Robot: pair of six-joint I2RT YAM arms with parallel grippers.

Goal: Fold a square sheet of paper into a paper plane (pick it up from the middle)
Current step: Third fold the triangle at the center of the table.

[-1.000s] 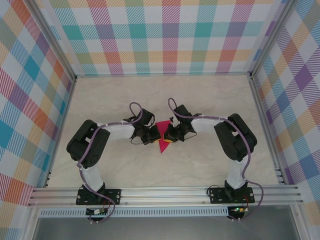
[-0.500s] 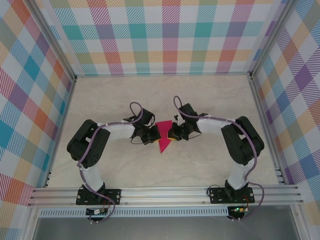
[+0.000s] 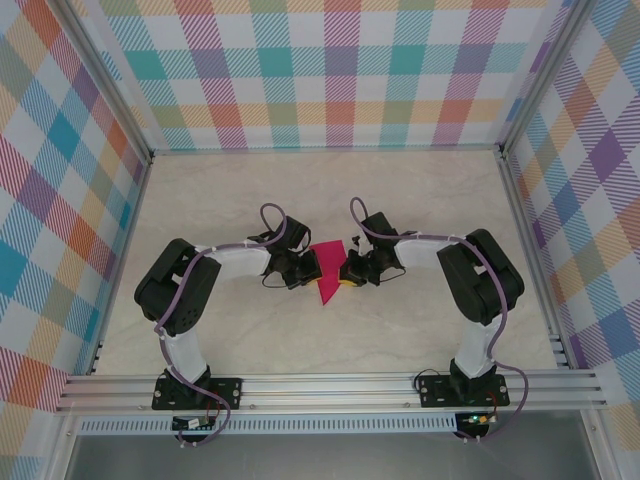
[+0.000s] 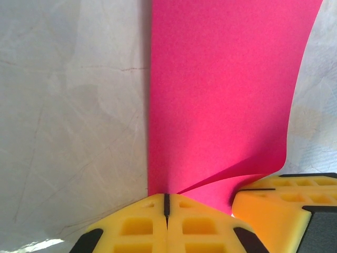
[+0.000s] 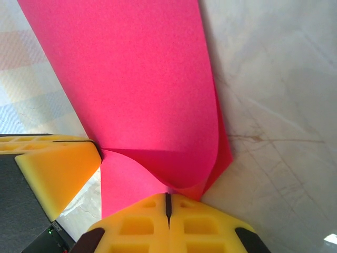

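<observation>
The magenta sheet of paper (image 3: 325,272) lies partly folded at the table's middle, a narrow shape pointing toward the near edge. My left gripper (image 3: 305,268) is at its left edge and my right gripper (image 3: 347,272) at its right edge, facing each other. In the left wrist view the yellow jaws of the left gripper (image 4: 166,203) are shut on the paper's edge (image 4: 221,95), with a raised flap curving right. In the right wrist view the right gripper (image 5: 168,205) is shut where a curled upper layer of the paper (image 5: 137,89) meets the lower one.
The pale marble-pattern tabletop (image 3: 420,200) is walled by checked panels (image 3: 330,70) and aluminium rails (image 3: 330,385) along the near edge. Both arm bases are bolted to that rail. The other gripper's yellow finger (image 4: 268,205) sits close beside each jaw.
The right arm's elbow has swung outward to the right and its gripper has settled slightly nearer the paper's right edge. The left arm has stayed put. Both stay shut.
</observation>
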